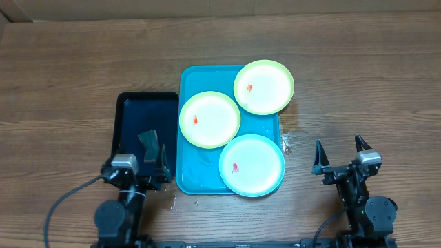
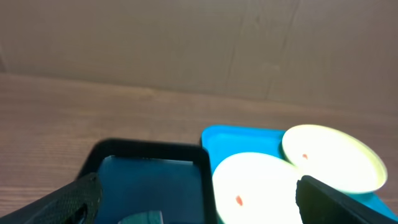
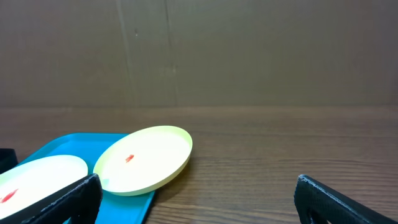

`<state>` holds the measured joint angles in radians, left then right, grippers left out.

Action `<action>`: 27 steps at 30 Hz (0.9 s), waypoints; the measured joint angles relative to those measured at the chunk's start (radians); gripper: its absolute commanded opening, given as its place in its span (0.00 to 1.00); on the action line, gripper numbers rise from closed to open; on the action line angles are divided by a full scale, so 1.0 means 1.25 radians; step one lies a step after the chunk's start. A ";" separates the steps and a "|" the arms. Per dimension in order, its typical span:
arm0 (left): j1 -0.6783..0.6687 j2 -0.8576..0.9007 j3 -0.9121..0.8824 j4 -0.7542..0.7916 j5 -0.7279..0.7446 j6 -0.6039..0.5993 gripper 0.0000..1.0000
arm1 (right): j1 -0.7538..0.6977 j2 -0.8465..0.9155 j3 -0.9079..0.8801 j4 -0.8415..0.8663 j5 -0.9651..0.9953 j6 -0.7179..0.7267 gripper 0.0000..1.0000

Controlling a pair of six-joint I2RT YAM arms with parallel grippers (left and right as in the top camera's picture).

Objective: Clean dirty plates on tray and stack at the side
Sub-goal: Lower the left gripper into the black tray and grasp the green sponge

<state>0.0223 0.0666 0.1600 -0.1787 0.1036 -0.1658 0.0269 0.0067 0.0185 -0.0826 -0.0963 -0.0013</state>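
The brown table (image 1: 69, 69) holds a big blue tray (image 1: 200, 180) with three dirty plates on it. They are the far green plate (image 1: 264, 87), the near green plate (image 1: 209, 119) and the blue plate (image 1: 251, 165). A black tray (image 1: 138, 110) sits just beside it, with a small dark rag (image 1: 148, 141) inside. The left claw (image 1: 143, 162) and the right claw (image 1: 338, 148) are both wide apart and hold nothing. I think no cleaning has started. The left claw should drop onto the rag and pinch it first.

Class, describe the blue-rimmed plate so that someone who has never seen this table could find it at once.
Find the big turquoise tray in the middle. The plate lies at its corner nearest the right pincer. Its rim is light blue, while the two other plates have lime-green rims.
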 measured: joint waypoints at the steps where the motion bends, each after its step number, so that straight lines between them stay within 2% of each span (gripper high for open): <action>1: 0.000 0.022 0.038 -0.017 -0.004 0.000 1.00 | 0.000 0.000 0.000 0.000 0.000 0.000 1.00; 9: 0.000 0.302 0.378 -0.243 -0.054 0.000 1.00 | 0.000 0.000 0.000 -0.001 0.000 0.000 1.00; 14: 0.000 0.533 0.623 -0.513 -0.129 0.000 1.00 | 0.000 0.000 0.000 0.000 0.000 0.000 1.00; 16: 0.002 0.612 0.700 -0.579 -0.147 0.000 1.00 | 0.000 0.000 0.000 0.000 0.000 0.000 1.00; 20: 0.005 0.729 0.782 -0.609 -0.139 0.000 1.00 | 0.000 0.000 0.000 0.000 0.000 0.000 1.00; 27: 0.005 0.858 0.794 -0.591 -0.051 0.000 1.00 | 0.000 0.000 0.000 0.000 0.000 0.000 1.00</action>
<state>0.0280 1.1389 1.1526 -0.9176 0.0399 -0.1661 0.0265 0.0067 0.0185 -0.0826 -0.0967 -0.0010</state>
